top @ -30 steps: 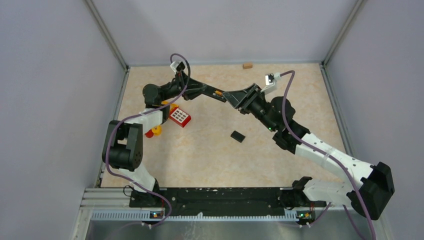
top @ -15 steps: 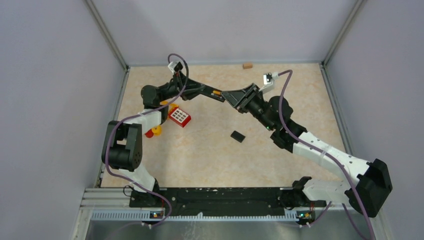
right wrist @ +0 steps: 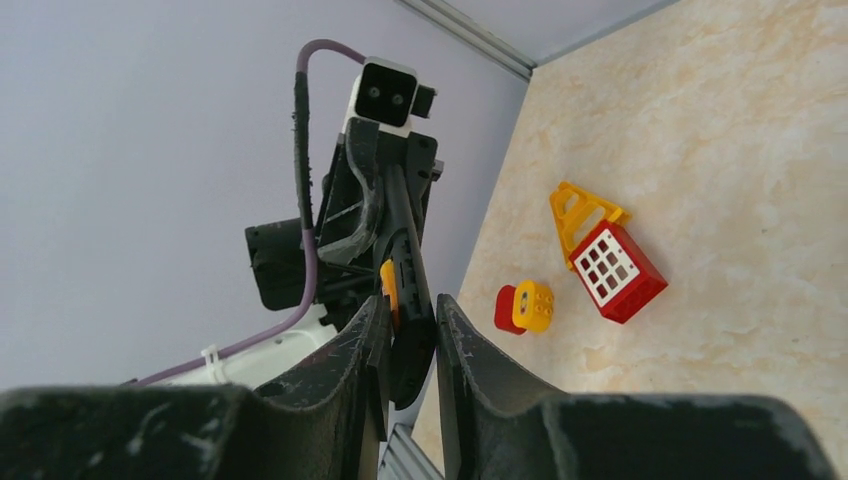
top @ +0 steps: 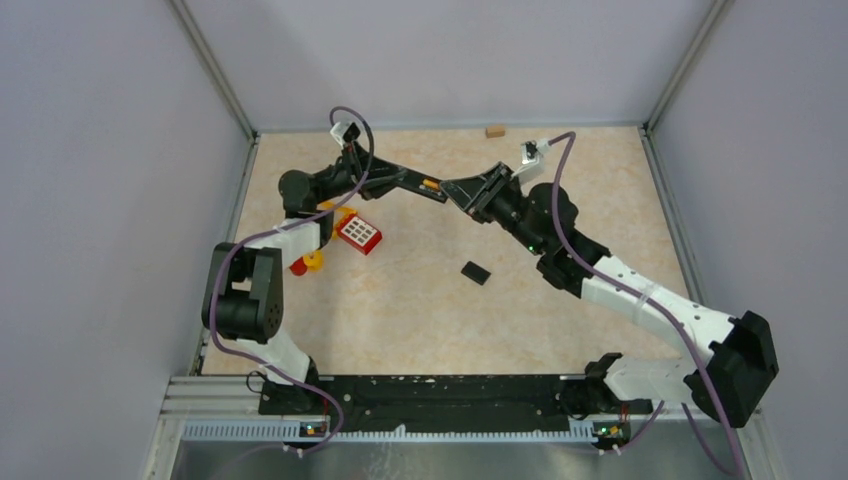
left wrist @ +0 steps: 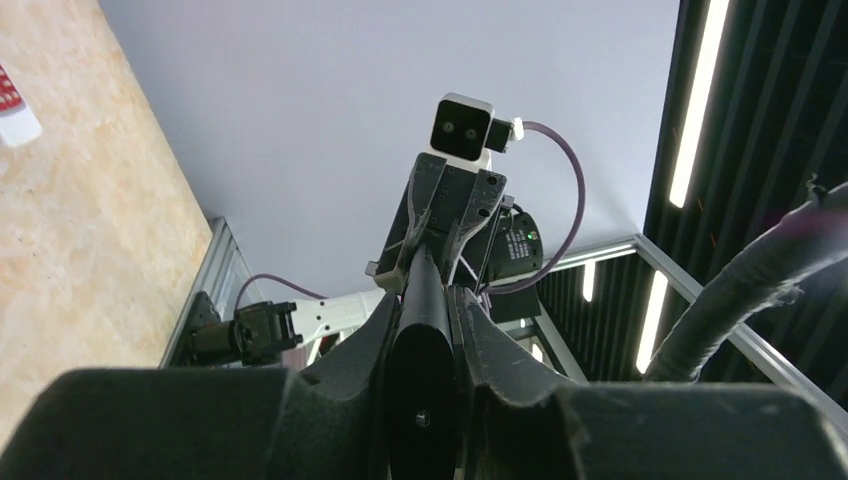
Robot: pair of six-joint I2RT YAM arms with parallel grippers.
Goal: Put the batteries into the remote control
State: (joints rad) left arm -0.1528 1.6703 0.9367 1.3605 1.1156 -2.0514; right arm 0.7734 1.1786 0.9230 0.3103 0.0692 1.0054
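1. Holding check: left gripper (left wrist: 430, 300) is clamped tight on the remote control (top: 420, 183), which hangs in the air above the table (top: 420, 320). Right gripper (right wrist: 410, 300) has its jaws pinched nearly together on the remote's opposite end and looks to be touching both sides.
2. A battery is visible in the remote. It looks to be the orange bit (right wrist: 388, 285) on the remote's face.
3. Risk: two rigid grips on one thin body. Any mismatch between the arms could twist the remote or pop it out of one claw.
4. Risk: the right grip sits at the very tip, so it would likely slip under pull.
5. Risk: the small black piece (top: 476, 272), nearer the arm bases than the remote, is probably the battery cover. A dropped remote could knock it away.
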